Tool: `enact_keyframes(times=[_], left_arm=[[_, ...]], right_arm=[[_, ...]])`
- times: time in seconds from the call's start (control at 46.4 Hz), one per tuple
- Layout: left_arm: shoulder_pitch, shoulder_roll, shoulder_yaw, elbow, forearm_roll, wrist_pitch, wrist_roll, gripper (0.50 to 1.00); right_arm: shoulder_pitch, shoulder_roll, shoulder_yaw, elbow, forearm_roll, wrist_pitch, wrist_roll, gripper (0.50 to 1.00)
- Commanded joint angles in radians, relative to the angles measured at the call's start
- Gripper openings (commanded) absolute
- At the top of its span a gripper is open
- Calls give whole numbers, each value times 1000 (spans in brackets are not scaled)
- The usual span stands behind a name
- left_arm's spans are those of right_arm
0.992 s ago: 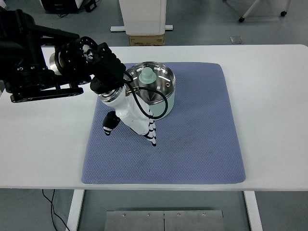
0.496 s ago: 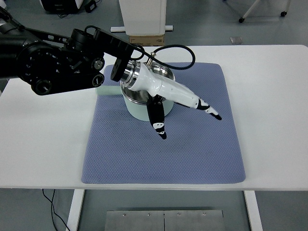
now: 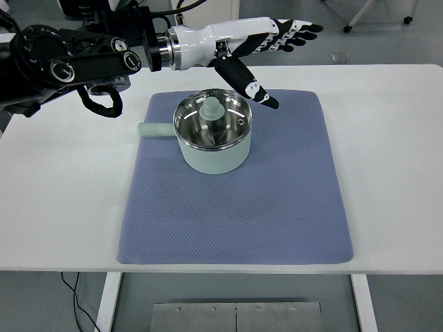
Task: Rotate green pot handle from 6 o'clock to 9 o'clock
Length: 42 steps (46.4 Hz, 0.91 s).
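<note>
Since a second ago my left hand [image 3: 266,38] has swung off the green pot [image 3: 212,135] to its far side, fingers spread, holding nothing. Pot sits upper-left on the blue mat [image 3: 277,207], handle [image 3: 155,130] pointing left. I judge it light, rigid, smooth; that stubby handle is the grip.

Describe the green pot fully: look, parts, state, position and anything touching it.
The green pot is pale mint green outside with a shiny metal rim. A glass lid sits on it, topped by a pale green knob. Its short, straight green handle sticks out toward the picture's left, at about 9 o'clock. The pot stands upright on the upper left part of the blue mat. Nothing else touches it: the left hand is raised beyond it, fingers spread, holding nothing.
</note>
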Motion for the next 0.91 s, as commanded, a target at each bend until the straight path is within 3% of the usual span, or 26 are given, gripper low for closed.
enact_keyframes(times=[0.0, 0.884], left_arm=[[3, 5, 1, 3, -22, 0, 0, 1000], [111, 63, 1, 29, -23, -5, 0, 1000]], right_arm=[[0, 0, 0, 0, 0, 0, 0, 1000], [0, 0, 0, 0, 0, 0, 0, 1000]])
